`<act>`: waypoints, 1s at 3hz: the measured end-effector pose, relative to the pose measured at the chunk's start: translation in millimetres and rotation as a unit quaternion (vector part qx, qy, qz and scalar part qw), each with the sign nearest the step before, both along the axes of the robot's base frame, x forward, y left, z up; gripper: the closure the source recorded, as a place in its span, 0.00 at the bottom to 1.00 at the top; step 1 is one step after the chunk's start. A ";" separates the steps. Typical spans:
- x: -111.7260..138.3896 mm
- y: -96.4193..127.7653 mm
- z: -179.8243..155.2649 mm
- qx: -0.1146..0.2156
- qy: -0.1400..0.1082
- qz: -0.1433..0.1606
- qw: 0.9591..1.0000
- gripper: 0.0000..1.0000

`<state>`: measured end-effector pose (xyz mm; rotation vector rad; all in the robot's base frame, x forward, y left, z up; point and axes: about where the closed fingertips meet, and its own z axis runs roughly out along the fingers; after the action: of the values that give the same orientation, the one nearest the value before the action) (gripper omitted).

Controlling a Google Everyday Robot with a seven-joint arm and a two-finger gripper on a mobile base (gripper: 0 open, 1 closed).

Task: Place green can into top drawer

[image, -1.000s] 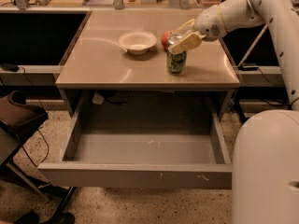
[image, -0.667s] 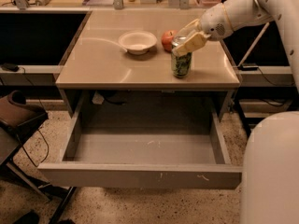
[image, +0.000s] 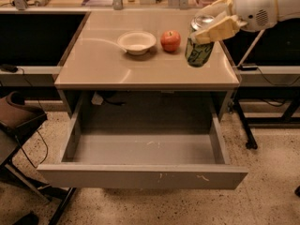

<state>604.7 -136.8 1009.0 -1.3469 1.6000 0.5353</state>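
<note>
- Claw (image: 202,26) up at right rear of surface (image: 117,69), on end of white arm (image: 262,6) reaching in from upper right.
- Pale fingers (image: 219,28) closed around upper part of green can (image: 198,53), gripping just below its silver top.
- Green can slightly tilted, over right rear part of surface, near right edge; base clearly lifted off surface.
- Red apple (image: 170,40) standing just left of can, a small gap between them.
- White bowl (image: 137,42) left of apple, near it but not touching, upright on surface.
- Top drawer (image: 140,176) standing wide open below surface, extended toward camera; flat grey front panel marked with small pale scuffs, grey inner floor showing a few faint marks too.
- Can well apart from drawer, above and behind its right rear corner, not yet inside.
- Dark seat (image: 18,118) at left edge, beside drawer's left wall; speckled floor (image: 267,191) beneath everything.
</note>
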 end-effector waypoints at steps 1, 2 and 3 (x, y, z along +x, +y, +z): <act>-45.2 8.9 12.1 0.032 -0.039 -0.010 0.999 1.00; -64.0 -4.5 -19.9 0.029 -0.012 -0.023 0.999 1.00; -64.0 -4.6 -20.0 0.029 -0.011 -0.023 0.999 1.00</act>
<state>540.7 -141.3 989.0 -1.2659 1.5809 0.5334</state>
